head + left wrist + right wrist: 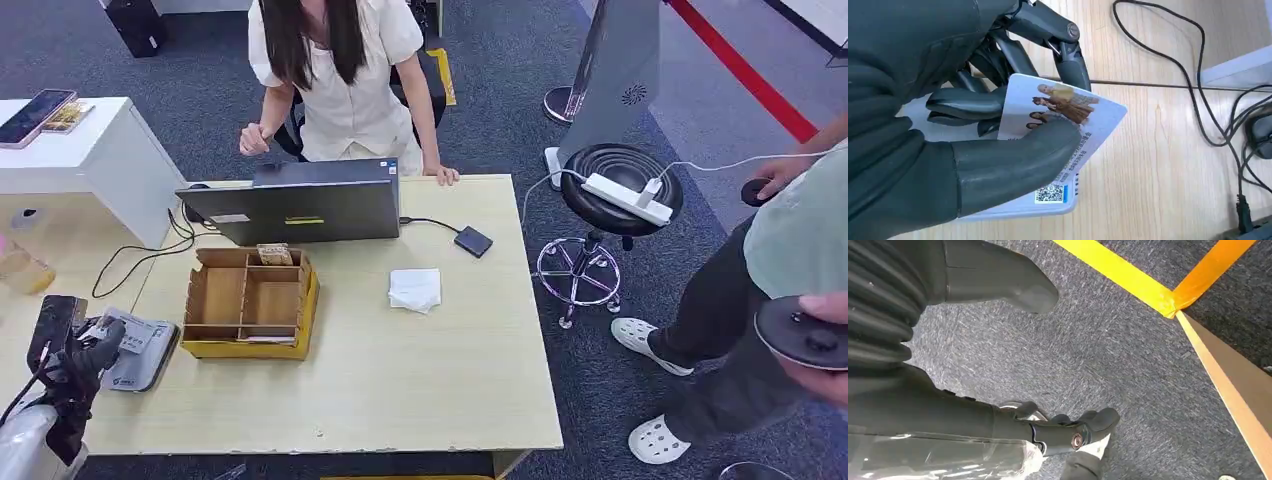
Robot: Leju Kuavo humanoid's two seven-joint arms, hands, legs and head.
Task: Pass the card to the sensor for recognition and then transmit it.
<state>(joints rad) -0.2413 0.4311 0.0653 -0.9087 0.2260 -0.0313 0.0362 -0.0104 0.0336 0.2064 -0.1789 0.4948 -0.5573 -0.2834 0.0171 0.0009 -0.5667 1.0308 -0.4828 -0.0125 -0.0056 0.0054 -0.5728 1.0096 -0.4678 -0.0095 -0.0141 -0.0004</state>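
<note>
My left hand point(963, 160) pinches a white card point(1068, 107) between the thumb and the darker fingers; the card bears printed figures and text. In the head view that left hand point(88, 352) hovers at the table's front left corner, over a grey card reader. A small dark box point(473, 241) lies on the table to the right of the laptop point(300, 208), joined to it by a cable. My right hand point(923, 405) hangs above the carpet, thumb and fingers apart, holding nothing.
A cardboard divider box point(250, 300) on a yellow base stands between my left hand and the dark box. White folded paper point(415, 289) lies mid-table. A person point(340, 80) sits behind the laptop; another person point(790, 260) stands at the right, near a black stool point(620, 190).
</note>
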